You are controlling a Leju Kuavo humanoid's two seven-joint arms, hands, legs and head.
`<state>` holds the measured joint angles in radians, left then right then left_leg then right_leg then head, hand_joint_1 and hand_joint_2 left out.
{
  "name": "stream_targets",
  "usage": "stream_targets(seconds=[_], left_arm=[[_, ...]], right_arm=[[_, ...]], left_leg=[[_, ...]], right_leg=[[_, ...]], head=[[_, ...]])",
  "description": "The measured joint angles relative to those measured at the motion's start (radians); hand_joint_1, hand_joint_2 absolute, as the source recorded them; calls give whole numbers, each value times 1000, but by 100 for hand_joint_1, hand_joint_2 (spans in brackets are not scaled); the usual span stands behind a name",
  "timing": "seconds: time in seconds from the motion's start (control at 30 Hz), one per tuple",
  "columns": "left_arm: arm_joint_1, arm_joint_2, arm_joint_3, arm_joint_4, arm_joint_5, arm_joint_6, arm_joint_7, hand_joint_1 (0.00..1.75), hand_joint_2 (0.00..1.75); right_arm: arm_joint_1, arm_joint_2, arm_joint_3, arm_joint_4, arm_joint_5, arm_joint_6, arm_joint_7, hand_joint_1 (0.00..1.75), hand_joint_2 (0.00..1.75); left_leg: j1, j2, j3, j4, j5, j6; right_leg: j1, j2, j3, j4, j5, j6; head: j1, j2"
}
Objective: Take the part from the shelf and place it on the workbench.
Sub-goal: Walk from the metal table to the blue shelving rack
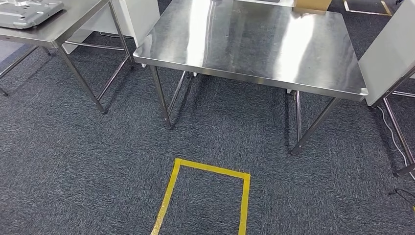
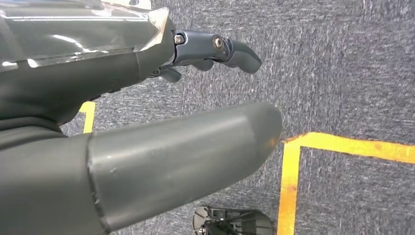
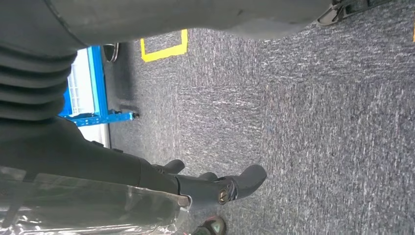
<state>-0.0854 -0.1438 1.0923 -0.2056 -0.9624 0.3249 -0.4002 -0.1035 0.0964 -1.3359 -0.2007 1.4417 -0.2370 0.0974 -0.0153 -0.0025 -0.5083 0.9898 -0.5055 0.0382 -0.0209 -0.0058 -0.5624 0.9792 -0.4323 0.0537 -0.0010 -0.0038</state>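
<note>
Grey carpet (image 1: 88,161) covers the floor, and we take the steel workbench (image 1: 254,44) ahead as our landmark. Its top is shiny and bare where we see it. On the carpet in front of the workbench lies a yellow tape outline (image 1: 205,193). Off to the workbench's left stands a second steel table (image 1: 54,29) carrying a flat grey metal part (image 1: 27,11); whether it is the task's part we cannot tell. We find no readable writing or labels. Our left hand (image 2: 147,98) hangs above the carpet, fingers (image 2: 230,49) loosely curled and apart from the thumb, holding nothing. Our right hand (image 3: 161,181) hangs likewise, fingers (image 3: 244,181) slightly bent, gripping nothing.
</note>
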Motion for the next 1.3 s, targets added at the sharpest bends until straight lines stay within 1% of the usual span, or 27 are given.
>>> stream_targets(seconds=[0.1, 0.17, 0.2, 0.23, 0.3, 0.33, 0.37, 0.4, 0.43, 0.47, 0.5, 0.53, 0.57, 0.63, 0.7, 0.77, 0.83, 0.87, 0.9, 0.93, 0.97, 1.03, 1.1, 1.17, 1.2, 1.23, 1.3], left_arm=[[0, 0, 0, 0, -1, 1, 0, 0, 0], [0, -1, 0, 0, -1, 1, 0, 0, 0], [-1, -1, 0, 0, -1, 1, 0, 0, 0], [-1, -2, 0, 0, -1, 1, 0, 0, 0], [-1, -2, 0, 0, -1, 2, 0, 0, 0], [0, -2, 0, 0, -1, 3, 0, 0, 0], [0, -2, 0, 0, -1, 3, 0, 0, 0], [0, -2, 0, 0, -1, 4, 0, 0, 0], [0, -3, 0, 0, -1, 5, 0, 0, 0], [0, -4, 0, 0, -1, 6, -1, 0, 0], [0, -4, 0, 0, -2, 7, -1, 0, 0], [0, -4, 0, 0, -2, 8, -1, 0, 0], [0, -4, 0, 0, -2, 9, -1, 0, 0], [-1, -4, 0, 0, -3, 10, -2, 0, 0], [-2, -4, 0, 0, -4, 10, -2, 0, 0], [-2, -4, 0, 0, -5, 10, -2, 0, 0], [-1, -4, -1, 0, -6, 10, -3, 0, 0], [0, -4, -1, 0, -6, 10, -3, 0, 0], [1, -4, -1, 0, -6, 10, -3, 0, 0], [1, -4, -1, 0, -6, 10, -3, 0, 0], [1, -3, -1, 0, -6, 10, -3, 0, 0], [1, -2, -1, 0, -6, 10, -3, 0, 0], [1, -2, -1, 0, -7, 11, -3, 0, 0], [1, -2, -1, 0, -7, 11, -4, 0, 0], [0, -3, -1, 0, -7, 11, -4, 0, 0], [0, -4, -1, 0, -7, 11, -4, 0, 0], [0, -3, -1, 0, -7, 11, -4, 0, 0]], right_arm=[[-1, 0, 0, 0, -2, -1, 0, 0, 0], [-1, 0, 0, 0, -2, -1, 0, 0, 0], [0, 0, 0, 0, -2, -1, 0, 0, 0], [0, 0, 0, 0, -2, -1, 0, 0, 0], [0, 1, 0, 0, -2, -1, 0, 0, 0], [1, 1, 0, 0, -2, -1, 0, 0, 0], [2, 0, 0, 0, -2, -1, 1, 0, 0], [3, -1, 0, 0, -2, -1, 1, 0, 0], [4, -2, 0, 0, -2, -1, 1, 0, 0], [4, -3, 0, 0, -2, -1, 2, 0, 0], [2, -3, 0, 0, -3, -1, 2, 0, 0], [-1, -4, 0, 0, -4, -1, 2, 0, 0], [-3, -4, 0, 0, -5, -1, 2, 0, 0], [-4, -3, 0, 0, -7, -1, 2, 0, 0], [-2, -3, 0, 0, -9, -1, 2, 0, 0], [-3, -3, 0, 0, -11, -1, 2, 0, 0], [-3, -3, 0, 0, -12, 1, 2, 0, 0], [-3, -3, 0, 0, -13, 1, 2, 0, 0], [-2, -3, 0, 0, -14, 2, 2, 0, 0], [-1, -3, 0, 0, -14, 2, 2, 0, 0], [-1, -2, 0, 0, -14, 3, 2, 0, 0], [-3, -1, 0, 0, -15, 4, 1, 0, 0], [-6, 0, 0, 0, -16, 5, 0, 0, 0], [-5, -1, 0, 0, -16, 5, -1, 0, 0], [-3, -2, 0, 0, -16, 5, -1, 0, 0], [-2, -2, 0, 0, -16, 5, -1, 0, 0], [-3, -2, 0, 0, -16, 5, -1, 0, 0]], left_leg=[[-3, 0, -7, 5, 1, 8], [0, 2, -8, 1, 8, 19], [3, 5, -9, -3, 13, 26], [5, 9, -11, -6, 18, 33], [6, 16, -20, -7, 24, 39], [5, 20, -23, -6, 25, 39], [3, 23, -26, -6, 27, 39], [2, 28, -27, -6, 27, 39], [1, 33, -27, -5, 28, 38], [0, 39, -26, -5, 28, 36], [-2, 45, -25, -4, 27, 33], [-4, 52, -24, -3, 26, 29], [-6, 58, -25, -2, 25, 23], [-7, 71, -25, 0, 25, 14], [-2, 61, -34, 15, 10, 0], [6, 26, -70, 95, -44, -15], [15, 6, -127, 227, -109, -25], [19, 4, -148, 274, -123, -30], [23, 3, -153, 287, -117, -33], [28, 1, -140, 261, -91, -36], [33, -8, -111, 202, -54, -37], [43, -56, -48, 72, -4, -37], [44, -87, -24, 18, 2, -33], [40, -67, -26, 12, 6, -21], [39, -55, -24, 6, 11, -12], [39, -41, -22, -1, 16, -2], [36, -12, -20, -8, 23, 9]], right_leg=[[-3, 0, -2, -2, 5, 8], [-5, 0, -7, 1, 3, 13], [-6, 0, -16, 18, -9, 12], [-6, 1, -35, 58, -34, 8], [-8, 1, -94, 194, -102, -1], [-7, 1, -122, 262, -129, -2], [-5, 1, -134, 301, -143, 1], [-4, 1, -126, 299, -140, 5], [-2, -1, -95, 253, -122, 11], [0, -11, -48, 176, -97, 15], [4, -25, -6, 100, -78, 13], [9, -35, 24, 41, -63, 6], [14, -41, 39, 8, -57, -4], [18, -28, 37, -2, -53, -24], [10, -13, 38, -6, -47, -38], [2, 0, 41, -10, -39, -52], [3, 16, 36, -9, -35, -59], [3, 25, 35, -7, -35, -59], [3, 36, 34, -5, -34, -60], [2, 47, 33, -2, -35, -59], [2, 59, 33, 1, -35, -59], [4, 83, 28, 8, -34, -55], [6, 104, 14, 11, -30, -42], [5, 123, 0, 11, -23, -24], [6, 115, -9, 18, -26, -19], [7, 96, -24, 41, -38, -19], [8, 43, -79, 146, -91, -26]], head=[[0, 0], [0, 0], [2, 0], [6, 0], [15, 0], [19, 0], [19, 0], [20, 0], [20, 0], [21, 0], [22, 0], [21, 0], [20, 0], [17, 0], [16, 0], [11, 0], [5, 0], [4, 0], [3, 0], [2, 0], [1, 0], [0, 0], [0, 0], [1, 0], [1, 0], [4, 0], [15, 0]])
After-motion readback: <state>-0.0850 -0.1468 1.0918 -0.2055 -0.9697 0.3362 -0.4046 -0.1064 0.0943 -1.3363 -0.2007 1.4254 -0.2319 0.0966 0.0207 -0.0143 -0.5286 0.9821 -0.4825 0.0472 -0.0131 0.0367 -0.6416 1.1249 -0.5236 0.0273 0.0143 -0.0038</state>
